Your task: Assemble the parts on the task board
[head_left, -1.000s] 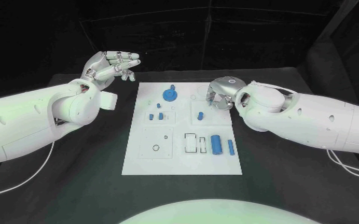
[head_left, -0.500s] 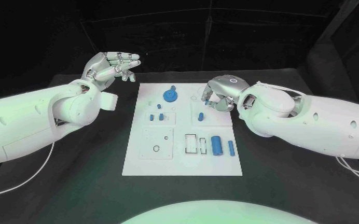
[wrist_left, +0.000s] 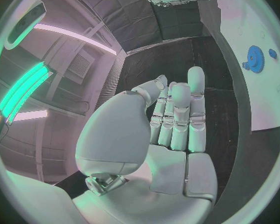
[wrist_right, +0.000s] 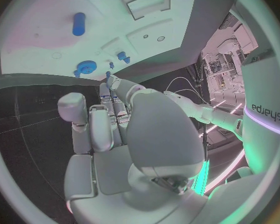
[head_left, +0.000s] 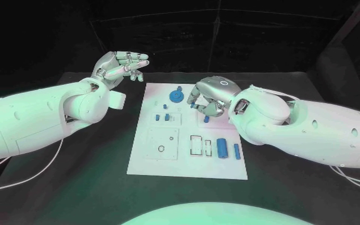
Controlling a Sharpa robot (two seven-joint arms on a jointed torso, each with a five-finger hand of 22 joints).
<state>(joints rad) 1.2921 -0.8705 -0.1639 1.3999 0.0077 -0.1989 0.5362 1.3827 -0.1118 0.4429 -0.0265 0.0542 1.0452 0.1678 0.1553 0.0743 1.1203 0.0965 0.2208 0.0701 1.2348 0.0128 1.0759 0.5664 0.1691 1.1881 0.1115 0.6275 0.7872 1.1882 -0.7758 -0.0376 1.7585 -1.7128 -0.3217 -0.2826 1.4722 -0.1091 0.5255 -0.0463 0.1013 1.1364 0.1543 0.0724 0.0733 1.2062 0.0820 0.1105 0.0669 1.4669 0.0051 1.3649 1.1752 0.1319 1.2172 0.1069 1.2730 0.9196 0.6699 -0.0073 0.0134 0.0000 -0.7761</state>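
Head view: right silver hand [head_left: 208, 98] hovers over the white rectangular task board [head_left: 189, 165], fingers curled, grasp indeterminate. Left silver hand [head_left: 120, 66] raised, fingers loosely spread, empty.

Black table [head_left: 82, 178] beneath everything, white cable [head_left: 34, 175] trailing across it near its left edge

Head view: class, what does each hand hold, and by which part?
Left hand holds nothing. Right hand, above the task board, shows an empty palm; a fingertip hold cannot be told.
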